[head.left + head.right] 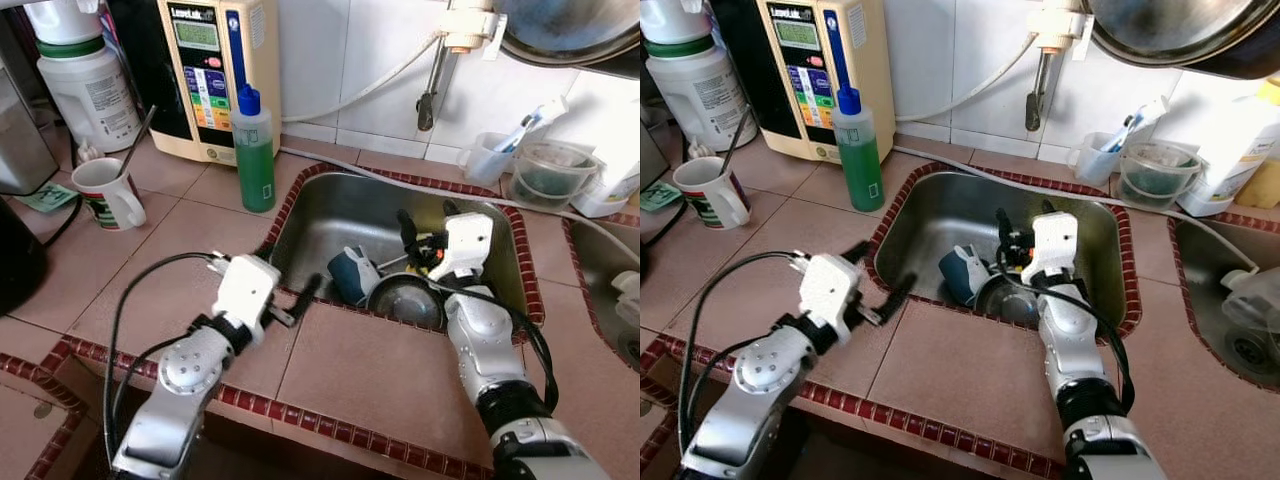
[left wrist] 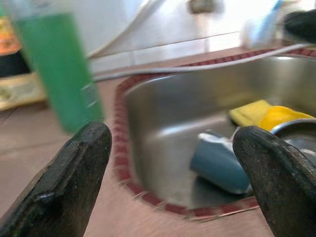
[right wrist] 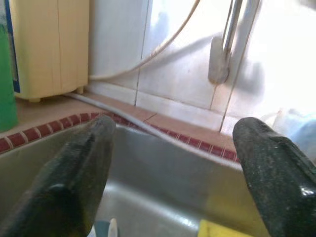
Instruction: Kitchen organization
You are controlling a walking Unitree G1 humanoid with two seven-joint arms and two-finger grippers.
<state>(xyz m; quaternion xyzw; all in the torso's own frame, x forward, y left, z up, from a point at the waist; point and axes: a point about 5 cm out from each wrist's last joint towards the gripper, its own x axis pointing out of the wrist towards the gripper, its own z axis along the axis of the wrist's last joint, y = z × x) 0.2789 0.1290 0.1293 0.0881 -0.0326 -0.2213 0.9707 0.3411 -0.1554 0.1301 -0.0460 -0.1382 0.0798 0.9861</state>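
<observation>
A steel sink [image 1: 340,210] is set in the tiled counter. In it lie a blue cup [image 1: 350,275] on its side, a round metal bowl [image 1: 405,298] and a yellow sponge [image 2: 252,111]. My left gripper [image 1: 288,275] hovers open over the sink's near-left rim, pointing toward the blue cup [image 2: 217,165], with nothing between its fingers. Over the sink's middle, above the bowl, my right gripper [image 1: 428,222] is open and empty, facing the back wall and the faucet [image 3: 222,54].
A green soap bottle [image 1: 254,150] stands at the sink's left rim. Behind it is a cream appliance [image 1: 205,75]; to the left are a white jar [image 1: 85,80] and a mug with a spoon [image 1: 108,192]. Plastic containers [image 1: 545,172] sit at the back right. A hose [image 1: 400,180] runs along the sink's rear edge.
</observation>
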